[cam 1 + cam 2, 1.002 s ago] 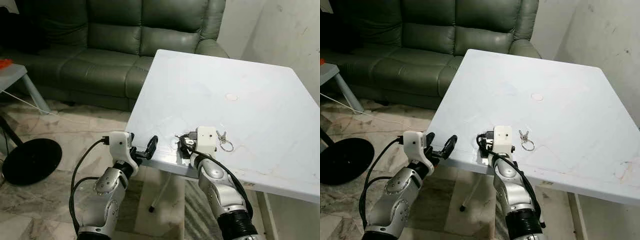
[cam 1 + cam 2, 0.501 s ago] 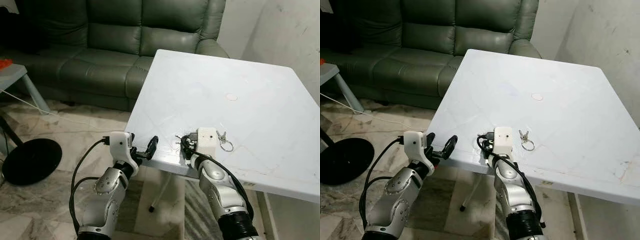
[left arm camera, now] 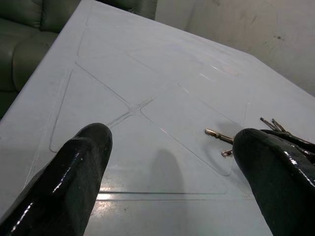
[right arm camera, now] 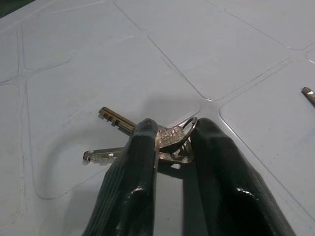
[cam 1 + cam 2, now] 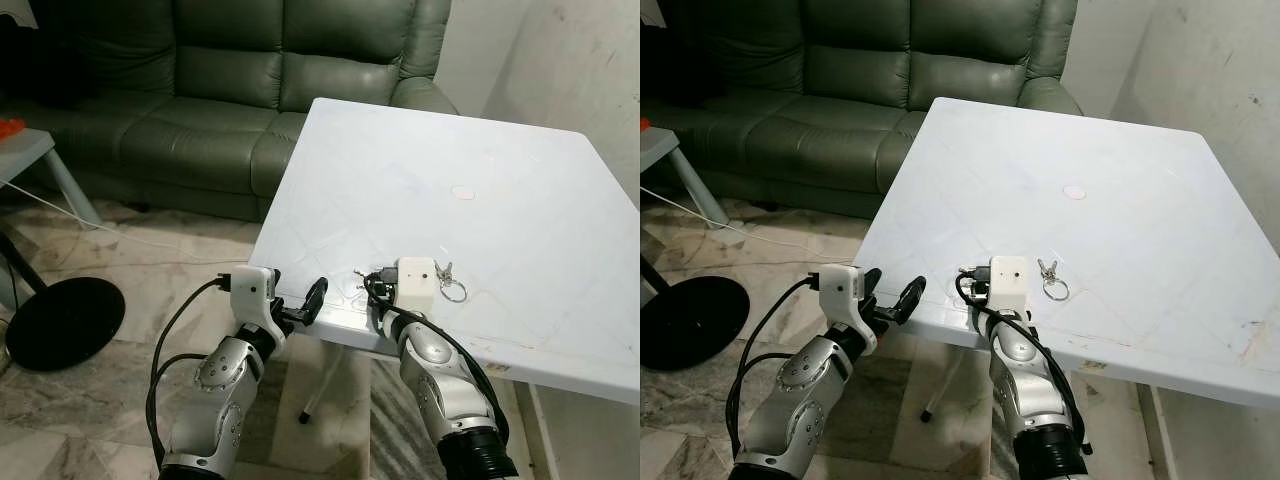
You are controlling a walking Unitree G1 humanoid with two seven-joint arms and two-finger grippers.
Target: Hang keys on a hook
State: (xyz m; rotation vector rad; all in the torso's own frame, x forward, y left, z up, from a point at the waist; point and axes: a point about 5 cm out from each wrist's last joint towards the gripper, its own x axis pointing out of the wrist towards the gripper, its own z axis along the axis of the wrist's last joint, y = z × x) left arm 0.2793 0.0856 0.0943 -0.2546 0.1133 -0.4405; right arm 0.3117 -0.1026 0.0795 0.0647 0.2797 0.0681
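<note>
Right wrist view is giving us the clearest look: our right gripper [image 4: 172, 152] is sitting low on the white table [image 5: 520, 170] with its two black fingers drawn narrow around a small bunch of keys [image 4: 142, 140], the fingertips flanking the key heads and ring while the blades are fanning out flat beyond them. Whether the fingers are actually pinching the metal or only bracketing it, we are not able to tell. In the left eye view, a second set of keys on a ring [image 5: 450, 285] is lying just beside the white wrist housing, near the table's front edge. Our left gripper [image 5: 305, 305] is hovering at that edge with its fingers spread wide and holding nothing. We are judging this to be the pick-up step, the very start of the task, with nothing lifted yet. Next we are needing a firm close on the key heads and a straight lift clear of the tabletop, then a search for the hook, which we are not seeing anywhere around the table or the green sofa [image 5: 260, 80].
</note>
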